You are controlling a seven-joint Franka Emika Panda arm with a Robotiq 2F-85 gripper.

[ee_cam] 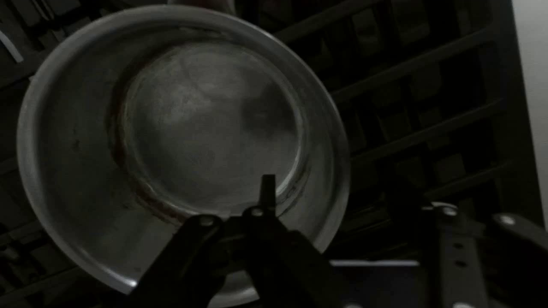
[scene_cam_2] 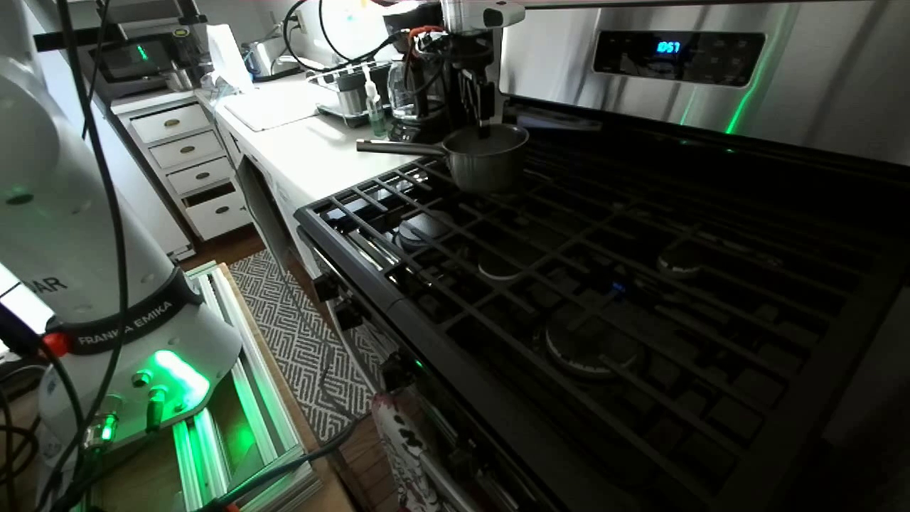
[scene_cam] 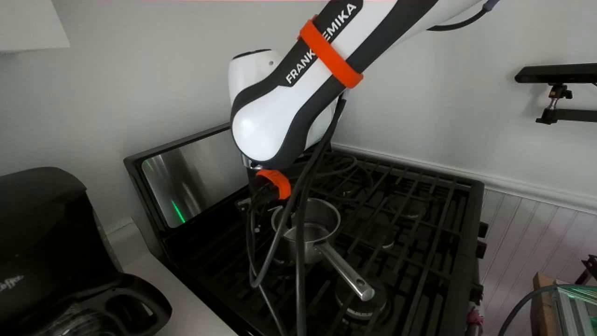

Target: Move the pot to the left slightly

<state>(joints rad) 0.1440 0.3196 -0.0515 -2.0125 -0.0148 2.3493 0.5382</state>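
Currently a black coffee maker (scene_cam: 46,224) takes up the lower left in an exterior view. Right of it, mid-frame, the silver pot (scene_cam: 319,232) stands upright on the stove grates (scene_cam: 426,266), its handle (scene_cam: 345,271) angled to the lower right. Dark cables (scene_cam: 301,275) hang across the pot's front; above it, the white arm (scene_cam: 261,130). Upper right: a black bar (scene_cam: 555,73) on a bracket (scene_cam: 552,105).

In an exterior view the robot base (scene_cam_2: 135,348), lit green, fills the left edge; white drawers (scene_cam_2: 186,151), upper left, show only here. Pot at upper centre, on the grates, handle pointing left. A display (scene_cam_2: 679,57) with blue digits, upper right, is likewise seen only here.

Wrist view: pot mouth spans left to centre. Reddish marks (ee_cam: 152,205) inside it show in this view alone, while the handle is cut to a stub at the top edge. Gripper (ee_cam: 352,188) enters from the bottom, fingers (ee_cam: 268,196) apart: the inner finger over the pot's interior, its mate outside the rim at lower right, rim passing between. Far right edge: a pale strip (ee_cam: 531,85) beyond the grates. Light is poor; whether either finger touches metal, I cannot tell.
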